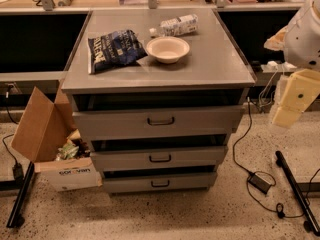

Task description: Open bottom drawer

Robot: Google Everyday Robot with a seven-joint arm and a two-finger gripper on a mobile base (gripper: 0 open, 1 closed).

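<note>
The grey metal cabinet [159, 64] stands in the middle of the camera view with three drawers stacked in its front. The bottom drawer [159, 183] is the slimmest and narrowest front, just above the floor, with a small dark bar handle [160, 184] at its centre. A dark gap shows above it. Above it are the mid-sized drawer [159, 158] and the tallest drawer [158, 121]. My gripper [286, 115] hangs on the pale arm at the right edge, well right of the cabinet and higher than the bottom drawer, touching nothing.
On the cabinet top lie a dark chip bag [115, 49], a white bowl [168, 49] and a toppled plastic bottle [175, 25]. An open cardboard box [50, 144] stands against the cabinet's left side. Cables and a power brick [260, 182] lie on the floor at right, by a black bar [296, 189].
</note>
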